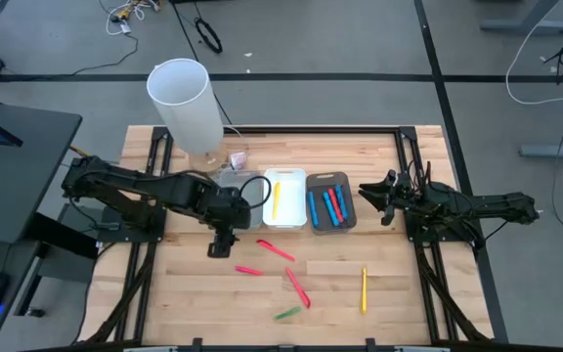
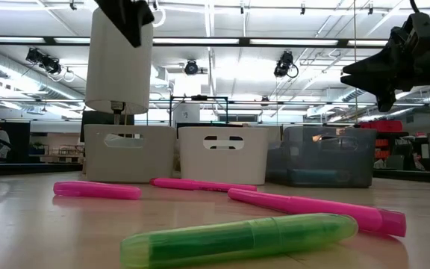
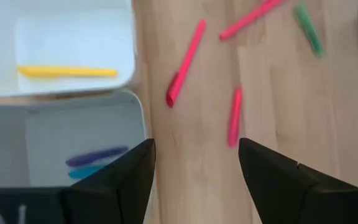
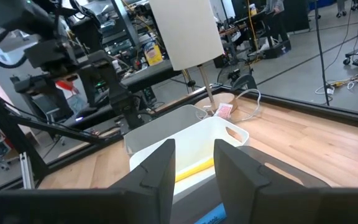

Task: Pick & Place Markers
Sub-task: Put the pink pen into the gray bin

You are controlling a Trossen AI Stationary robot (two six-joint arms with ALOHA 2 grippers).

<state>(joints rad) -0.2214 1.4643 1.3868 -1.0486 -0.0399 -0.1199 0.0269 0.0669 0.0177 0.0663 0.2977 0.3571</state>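
Writing that can be read appears nowhere on the bins or pens. Three small bins stand in a row at the back of the table. The white bin (image 1: 284, 198) in the middle holds one yellow marker (image 1: 275, 199). The grey bin (image 1: 331, 202) to its right holds blue and red markers (image 1: 328, 205) lying side by side. The clear bin (image 1: 225, 182) on the left sits mostly under the left arm; the left wrist view shows a purple marker (image 3: 96, 155) and a blue one in it. A tall white cylinder (image 1: 186, 103) on a stand rises behind that bin.

Loose markers lie on the bare wood in front of the bins: three red markers (image 1: 276, 250), a green marker (image 1: 287, 313) near the front edge, and a second yellow marker (image 1: 364, 289) off to the right, well apart from the others.

The left gripper (image 1: 222, 242) hangs above the table just in front of the clear bin, its fingers spread apart with nothing between them. The right gripper (image 1: 371, 196) hovers just right of the grey bin, fingers slightly parted and empty.
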